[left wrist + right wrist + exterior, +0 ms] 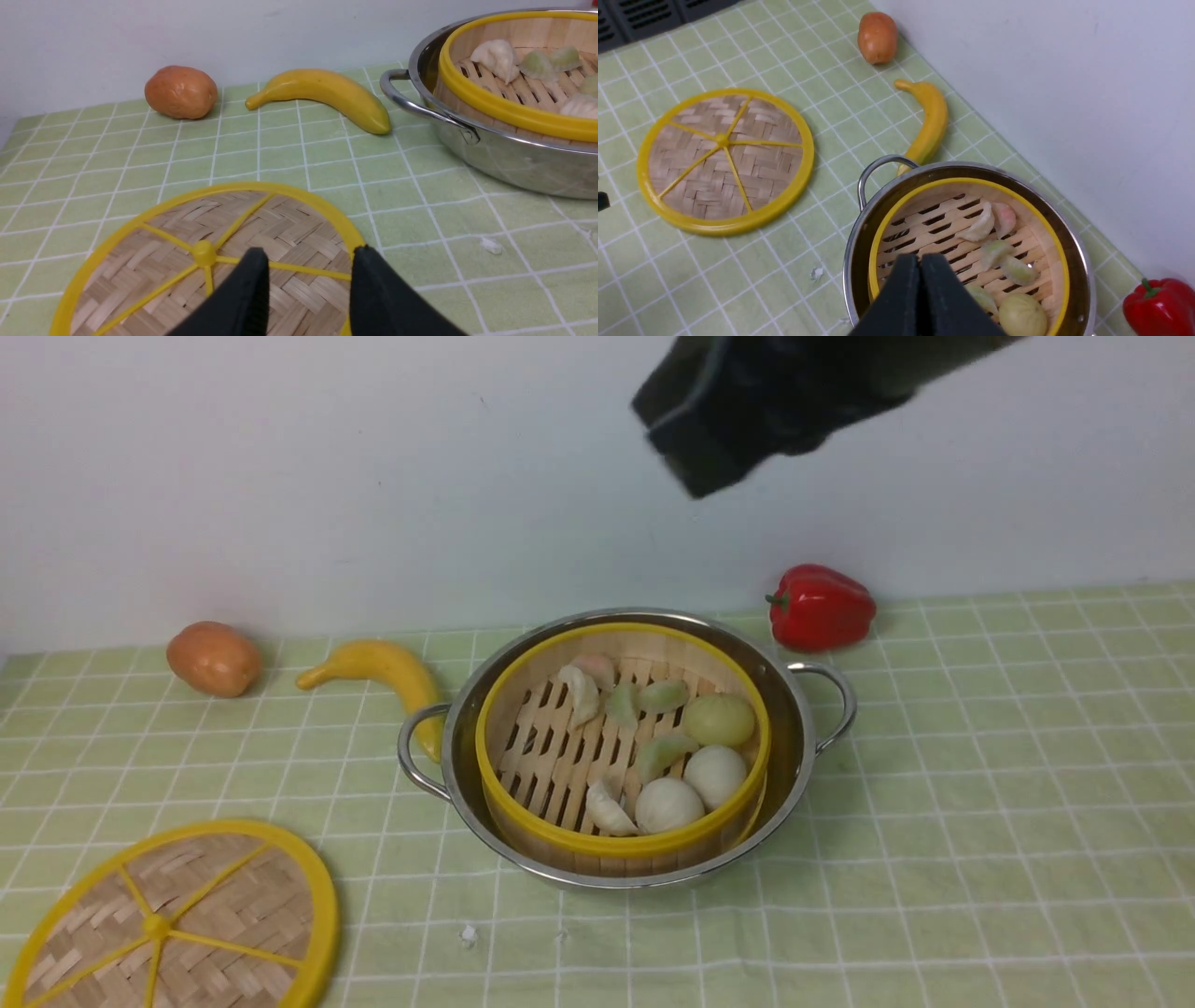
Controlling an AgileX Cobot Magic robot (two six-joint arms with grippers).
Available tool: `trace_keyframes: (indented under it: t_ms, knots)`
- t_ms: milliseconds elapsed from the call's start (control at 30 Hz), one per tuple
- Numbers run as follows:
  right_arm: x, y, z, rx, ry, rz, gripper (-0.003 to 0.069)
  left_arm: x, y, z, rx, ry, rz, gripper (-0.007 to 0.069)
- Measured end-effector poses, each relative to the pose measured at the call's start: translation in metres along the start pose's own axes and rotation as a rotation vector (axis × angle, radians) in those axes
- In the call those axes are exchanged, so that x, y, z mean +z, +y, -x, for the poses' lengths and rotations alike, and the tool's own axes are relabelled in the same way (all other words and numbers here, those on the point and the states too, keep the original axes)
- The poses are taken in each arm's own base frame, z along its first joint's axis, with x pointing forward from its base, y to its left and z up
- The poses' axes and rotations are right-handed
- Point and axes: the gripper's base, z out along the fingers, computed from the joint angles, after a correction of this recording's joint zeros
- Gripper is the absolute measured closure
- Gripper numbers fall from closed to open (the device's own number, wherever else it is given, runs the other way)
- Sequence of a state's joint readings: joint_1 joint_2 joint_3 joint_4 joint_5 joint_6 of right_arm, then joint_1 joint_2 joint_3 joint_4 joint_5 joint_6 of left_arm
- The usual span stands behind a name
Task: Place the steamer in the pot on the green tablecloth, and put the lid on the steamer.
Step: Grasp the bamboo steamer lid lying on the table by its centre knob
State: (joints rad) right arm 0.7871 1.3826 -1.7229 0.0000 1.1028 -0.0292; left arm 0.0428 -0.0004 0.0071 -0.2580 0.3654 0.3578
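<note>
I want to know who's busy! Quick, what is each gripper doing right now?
Left gripper: open, holding nothing, near the lid.
Right gripper: closed, empty, above the steamer.

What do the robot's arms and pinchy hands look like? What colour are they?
Both grippers are black. The left gripper has two wedge-shaped fingers narrowing to rounded tips, one with a ridged inner face. The right gripper has matching tapered fingers. The right arm shows only as a dark, blurry block. No cables or markings show.
</note>
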Motion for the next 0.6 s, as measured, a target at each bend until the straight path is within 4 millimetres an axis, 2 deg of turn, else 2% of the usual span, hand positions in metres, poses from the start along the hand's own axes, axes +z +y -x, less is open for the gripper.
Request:
trace_keyframes:
  t_ms: [67,100,133,167,200,233,267,300,333,367,400,433,500,600]
  knots:
    - [-0.021,-0.012,-0.026,0.039,-0.046,-0.043,0.065,0.0,0.0,0.0,0.0,0.0,0.0,0.0384]
    - [-0.024,-0.013,-0.032,0.045,-0.055,-0.049,0.0648,0.0,0.0,0.0,0.0,0.0,0.0,0.0384]
    - [-0.034,-0.025,-0.061,0.085,-0.084,-0.106,0.0647,0.0,0.0,0.0,0.0,0.0,0.0,0.0384]
    - [-0.043,-0.029,-0.077,0.105,-0.113,-0.135,0.0645,0.0,0.0,0.0,0.0,0.0,0.0,0.0384]
    - [-0.039,-0.03,-0.085,0.109,-0.105,-0.142,0.0645,0.0,0.0,0.0,0.0,0.0,0.0,0.0384]
    - [-0.047,-0.037,-0.11,0.134,-0.153,-0.197,0.0642,0.0,0.0,0.0,0.0,0.0,0.0,0.0384]
    - [-0.044,-0.042,-0.142,0.172,-0.156,-0.241,0.0639,0.0,0.0,0.0,0.0,0.0,0.0,0.0384]
    - [-0.044,-0.044,-0.146,0.184,-0.162,-0.256,0.0638,0.0,0.0,0.0,0.0,0.0,0.0,0.0384]
    - [-0.045,-0.046,-0.181,0.23,-0.2,-0.308,0.0635,0.0,0.0,0.0,0.0,0.0,0.0,0.0384]
    - [-0.046,-0.047,-0.203,0.262,-0.228,-0.345,0.0632,0.0,0.0,0.0,0.0,0.0,0.0,0.0384]
    - [-0.046,-0.047,-0.211,0.274,-0.242,-0.36,0.0631,0.0,0.0,0.0,0.0,0.0,0.0,0.0384]
    - [-0.047,-0.046,-0.24,0.313,-0.285,-0.409,0.0627,0.0,0.0,0.0,0.0,0.0,0.0,0.0384]
    - [-0.046,-0.042,-0.277,0.337,-0.347,-0.475,0.0622,0.0,0.0,0.0,0.0,0.0,0.0,0.0384]
    - [-0.043,-0.037,-0.311,0.339,-0.389,-0.533,0.0619,0.0,0.0,0.0,0.0,0.0,0.0,0.0384]
